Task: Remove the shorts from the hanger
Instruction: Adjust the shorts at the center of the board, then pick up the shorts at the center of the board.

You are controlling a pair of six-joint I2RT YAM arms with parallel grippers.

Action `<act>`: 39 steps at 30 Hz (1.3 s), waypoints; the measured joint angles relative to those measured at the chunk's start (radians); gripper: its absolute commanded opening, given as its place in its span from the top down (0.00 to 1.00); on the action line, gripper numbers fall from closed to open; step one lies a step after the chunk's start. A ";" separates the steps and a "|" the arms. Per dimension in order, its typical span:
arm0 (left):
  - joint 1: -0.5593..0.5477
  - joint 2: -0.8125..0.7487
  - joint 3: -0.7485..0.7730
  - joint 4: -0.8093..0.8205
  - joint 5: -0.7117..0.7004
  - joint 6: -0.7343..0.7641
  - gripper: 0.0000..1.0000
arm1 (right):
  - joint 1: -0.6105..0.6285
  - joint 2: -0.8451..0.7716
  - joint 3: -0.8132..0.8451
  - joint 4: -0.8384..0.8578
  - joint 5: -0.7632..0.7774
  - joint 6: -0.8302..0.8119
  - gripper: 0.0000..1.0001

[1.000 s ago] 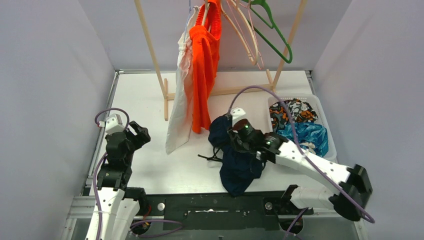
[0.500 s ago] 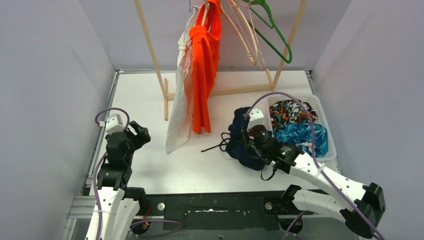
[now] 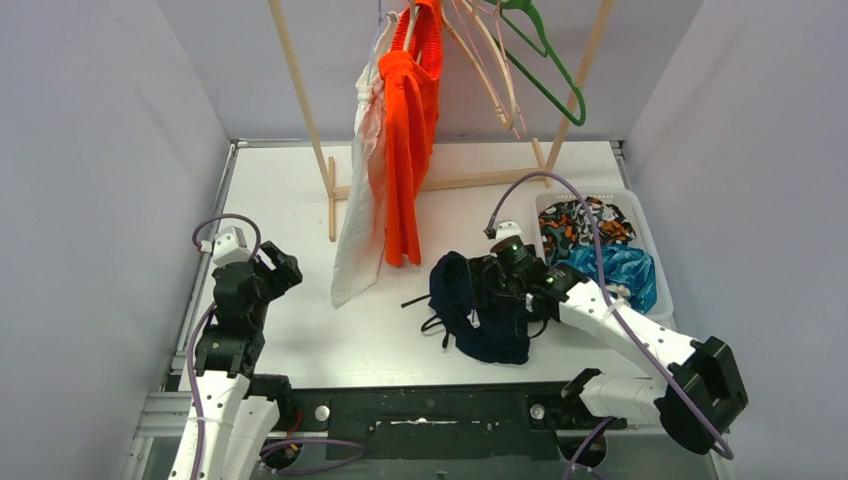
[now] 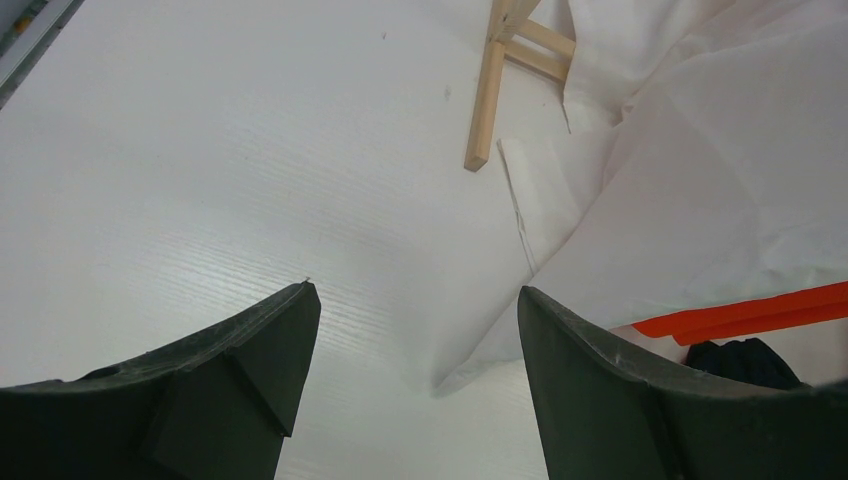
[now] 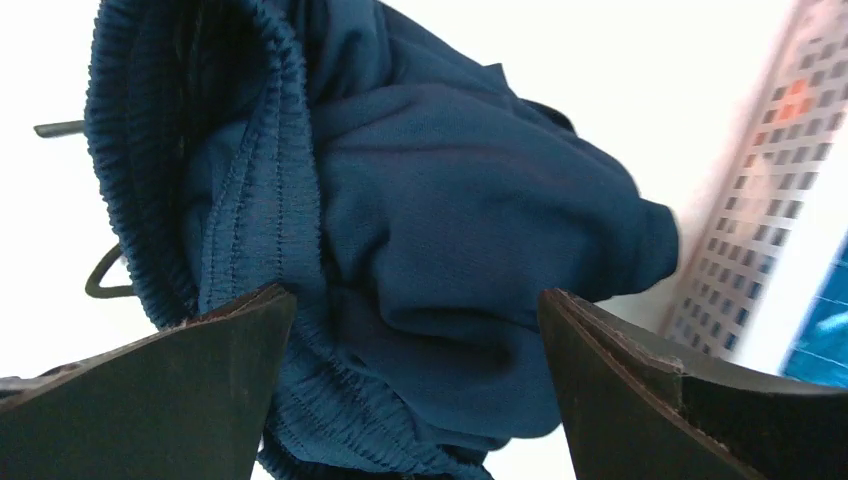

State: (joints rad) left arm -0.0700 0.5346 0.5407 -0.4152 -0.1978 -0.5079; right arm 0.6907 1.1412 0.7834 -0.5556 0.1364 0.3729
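White shorts (image 3: 356, 225) and bright orange shorts (image 3: 408, 150) hang from hangers on the wooden rack (image 3: 300, 90). Dark navy shorts (image 3: 468, 312) lie crumpled on the table, drawstring trailing to the left. My right gripper (image 3: 497, 287) hovers just over them, open. In the right wrist view the navy shorts (image 5: 430, 200) fill the space beyond the spread jaws of that gripper (image 5: 417, 292), which grip nothing. My left gripper (image 3: 281, 268) stands open and empty at the near left. Its wrist view shows this gripper (image 4: 418, 290) facing the hem of the white shorts (image 4: 680, 150).
A white basket (image 3: 655, 290) at the right holds camouflage shorts (image 3: 585, 222) and blue leaf-patterned shorts (image 3: 615, 270). Empty pink hangers (image 3: 490, 70) and a green hanger (image 3: 545, 60) hang on the rack. The rack's wooden foot (image 4: 490, 90) rests on the table.
My right gripper has opened and let go of the navy shorts. They dropped onto the table a little left of where they were held half a second ago. The left arm stayed put.
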 measured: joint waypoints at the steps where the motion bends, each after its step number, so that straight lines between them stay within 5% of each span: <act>1: 0.000 0.001 0.000 0.000 0.000 0.000 0.28 | -0.011 0.020 0.002 -0.002 -0.018 -0.002 0.02; 14: 0.001 0.003 0.000 0.000 0.000 0.003 0.28 | 0.159 0.017 0.004 0.069 -0.103 -0.073 0.02; 28: 0.007 -0.006 0.000 0.000 0.013 0.005 0.28 | 0.204 0.385 0.113 -0.032 -0.017 -0.045 0.01; 29: 0.007 -0.006 0.000 0.000 0.016 0.005 0.28 | 0.200 0.428 0.126 -0.034 -0.013 -0.043 0.06; 34: 0.008 -0.010 0.000 0.001 0.023 0.007 0.28 | 0.165 0.500 0.177 -0.056 -0.028 -0.078 0.59; 39: 0.008 -0.011 -0.001 0.002 0.037 0.011 0.28 | 0.132 0.447 0.156 -0.021 -0.112 -0.119 0.87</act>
State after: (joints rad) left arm -0.0624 0.5232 0.5400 -0.4137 -0.1612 -0.4969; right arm 0.8227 1.5887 0.9394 -0.5770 0.0246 0.2543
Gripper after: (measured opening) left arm 0.724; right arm 0.260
